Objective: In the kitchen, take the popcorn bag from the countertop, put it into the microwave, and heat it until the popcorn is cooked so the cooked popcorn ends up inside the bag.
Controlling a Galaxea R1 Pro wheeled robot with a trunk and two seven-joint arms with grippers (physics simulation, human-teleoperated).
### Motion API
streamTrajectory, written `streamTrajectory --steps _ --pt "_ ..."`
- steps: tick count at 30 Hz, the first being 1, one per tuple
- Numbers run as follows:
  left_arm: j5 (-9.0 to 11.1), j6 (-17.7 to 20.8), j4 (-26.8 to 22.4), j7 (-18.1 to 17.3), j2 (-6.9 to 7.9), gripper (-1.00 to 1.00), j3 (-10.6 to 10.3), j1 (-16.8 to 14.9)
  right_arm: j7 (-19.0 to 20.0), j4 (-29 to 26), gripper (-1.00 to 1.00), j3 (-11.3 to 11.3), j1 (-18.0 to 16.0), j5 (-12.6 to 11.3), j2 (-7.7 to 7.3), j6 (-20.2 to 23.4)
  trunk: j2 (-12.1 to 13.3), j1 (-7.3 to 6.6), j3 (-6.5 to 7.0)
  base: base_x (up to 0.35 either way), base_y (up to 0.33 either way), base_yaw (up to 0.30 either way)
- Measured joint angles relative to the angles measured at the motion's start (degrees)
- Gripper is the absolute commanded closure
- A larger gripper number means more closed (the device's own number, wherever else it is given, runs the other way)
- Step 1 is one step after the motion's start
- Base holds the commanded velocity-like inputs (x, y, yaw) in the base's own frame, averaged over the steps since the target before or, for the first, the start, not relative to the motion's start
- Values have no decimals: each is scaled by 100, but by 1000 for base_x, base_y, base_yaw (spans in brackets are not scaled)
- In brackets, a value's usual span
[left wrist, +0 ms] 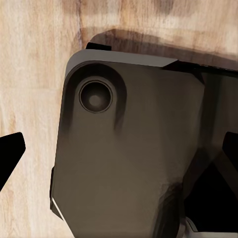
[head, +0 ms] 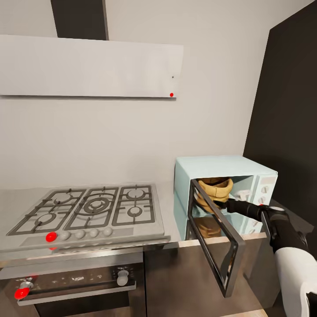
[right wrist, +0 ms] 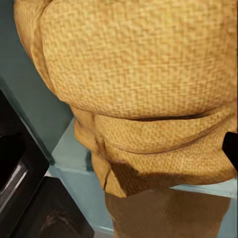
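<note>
We are reaching our right claw (head: 230, 203) into the microwave (head: 224, 196), popcorn bag (head: 214, 190) inside.

Whether the claw is pinching the bag, we cannot tell; the left claw is hanging spread over the robot's base. We are judging the job halfway: one bag in, one door (head: 214, 233) open, heating pending, one worktop (head: 171, 220) beneath.

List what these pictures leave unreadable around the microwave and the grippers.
- Right gripper: head view, fingertips hidden against the popcorn bag; grip unreadable.
- Microwave knob markings: too small.
- Left gripper: left wrist view, dark fingers cut off by edges.
</note>
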Motion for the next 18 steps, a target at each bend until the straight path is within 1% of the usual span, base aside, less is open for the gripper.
streamTrajectory --steps 2,3,4,5,8,14,18 --pt "-1 0 0 0 0 -100 0 0 -25 -6 -100 -78 0 0 -9 -8 0 0 0 0 0 0" --pt "-1 0 0 0 0 -100 0 0 -92 -8 -100 -207 0 1 -17 -10 0 0 0 0 0 0" --pt "-1 0 0 0 0 -100 0 0 -135 -8 -100 -279 0 -1 -9 -9 0 0 0 0 0 0" --pt "0 0 0 0 0 -100 0 0 -153 -9 -100 -299 0 -1 -4 -9 0 0 0 0 0 0" --pt "-3 -2 0 0 0 -100 0 0 -179 -9 -100 -321 0 5 25 -16 0 0 0 0 0 0" --pt "-15 -9 -8 -7 0 -100 2 0 -149 0 -100 -321 1 63 190 -18 0 -1 0 29 21 0" --pt "-17 -9 -9 -22 0 -100 3 0 -140 5 -100 -317 1 77 253 -18 0 -1 0 50 41 0"
